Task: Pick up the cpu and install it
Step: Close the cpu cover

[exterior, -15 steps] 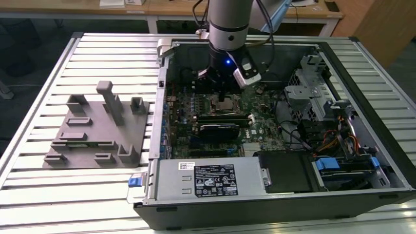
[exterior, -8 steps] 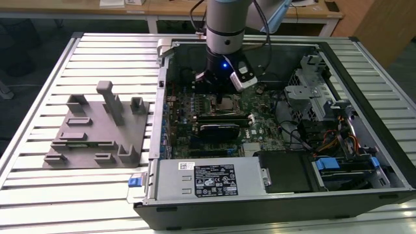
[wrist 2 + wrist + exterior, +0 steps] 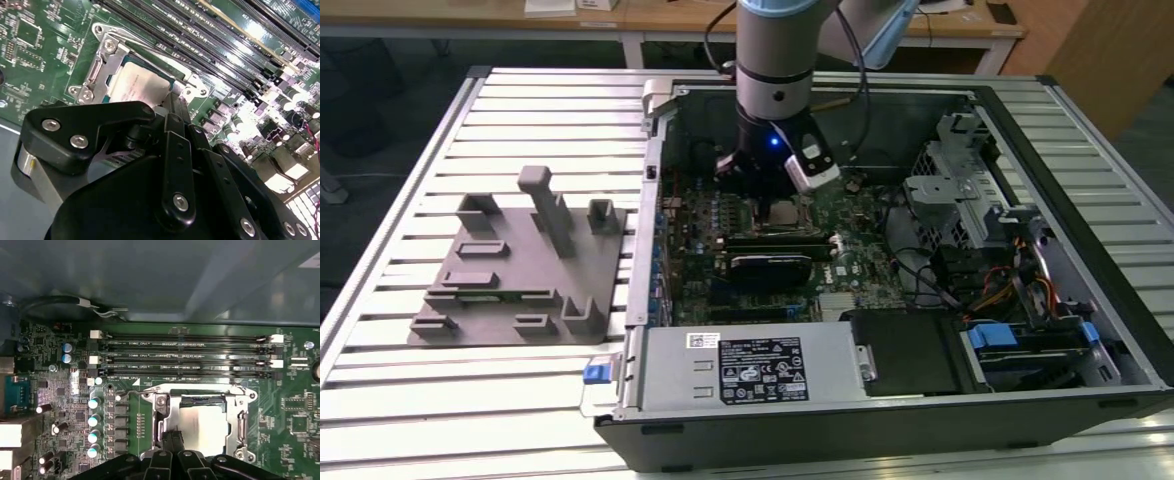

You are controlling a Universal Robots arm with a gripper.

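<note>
Now your gripper (image 3: 172, 442) sits low over the socket (image 3: 240, 425) on the motherboard (image 3: 295, 425), inside the open case (image 3: 1067, 130). In both wrist views the cpu (image 3: 137, 85) lies flat within the socket's metal frame, its silvery top bare. The fingers (image 3: 170, 440) look drawn together into a narrow black tip at one edge of the cpu; you cannot tell from these views whether they grip that edge or merely touch it. By my reading, you are at the install step: the chip looks seated or close to it. What counts from here is a level chip and a clean, straight withdrawal of the fingers, without dragging it sideways across the socket.
</note>
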